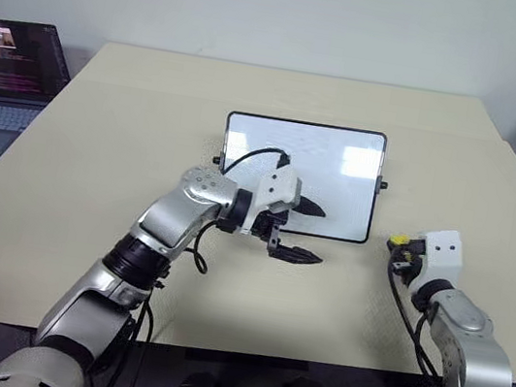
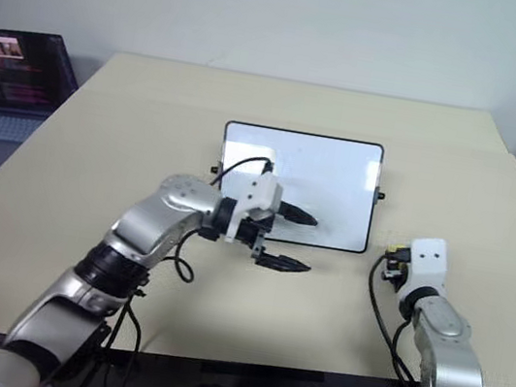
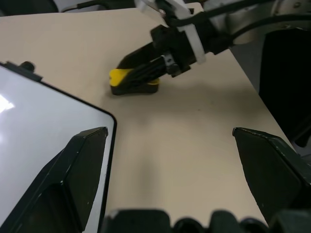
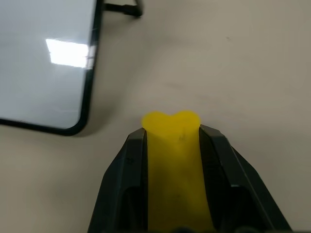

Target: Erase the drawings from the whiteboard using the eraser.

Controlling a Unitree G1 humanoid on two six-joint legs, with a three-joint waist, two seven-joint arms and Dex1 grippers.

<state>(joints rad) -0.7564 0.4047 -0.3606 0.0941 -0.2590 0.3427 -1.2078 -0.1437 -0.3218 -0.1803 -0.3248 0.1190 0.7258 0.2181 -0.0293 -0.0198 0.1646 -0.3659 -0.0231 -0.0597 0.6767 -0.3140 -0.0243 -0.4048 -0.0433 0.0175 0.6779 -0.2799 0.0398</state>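
Apparently near done: whiteboard (image 1: 341, 163) reads blank, no drawings visible on the part showing (a lower-left patch hidden behind the left arm, so not certain). Standing mid-worktop (image 1: 97, 158), long axis running side to side. Eraser (image 4: 171, 160) pinched tight in the right end effector (image 4: 171, 141), off the board's right side, just above the worktop, long axis along the fingers, nose pointing forward. Left end effector (image 1: 303, 230) spread wide, empty, in front of the board's lower edge.
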